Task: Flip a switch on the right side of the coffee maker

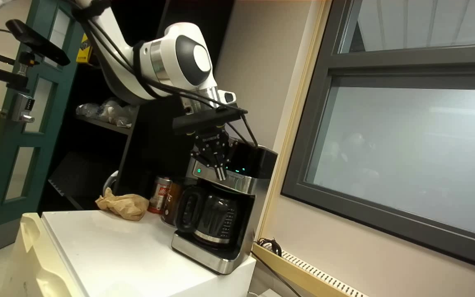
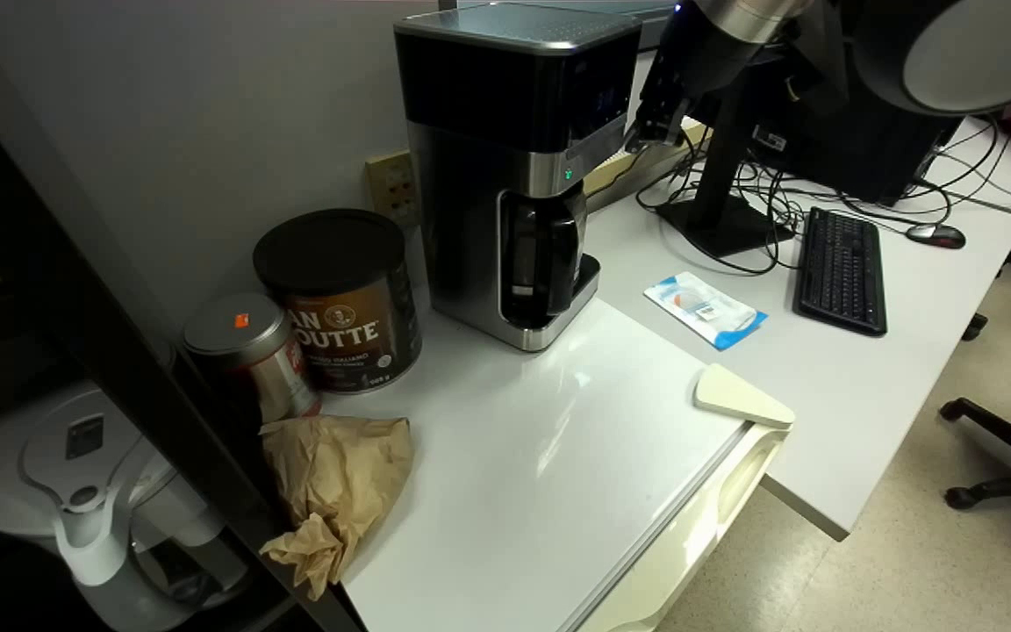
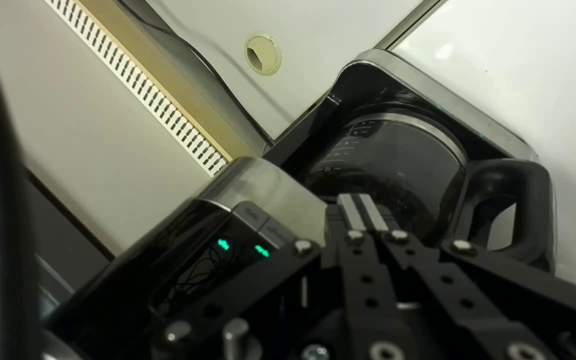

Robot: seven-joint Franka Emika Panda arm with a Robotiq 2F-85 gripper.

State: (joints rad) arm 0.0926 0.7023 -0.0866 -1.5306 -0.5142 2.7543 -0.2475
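I am holding my claw (image 3: 362, 212) closed and empty near the coffee maker (image 2: 497, 175), presumably forming a slim tip for pressing.

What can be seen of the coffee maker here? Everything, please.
The coffee maker, boxy, black and metallic silver, stands upright on a white surface near a brown can. Its dark, glassy carafe, with black handle and measuring marks, sits inside. Green lights glow on its front, where the closed end effector hangs; contact is unclear.
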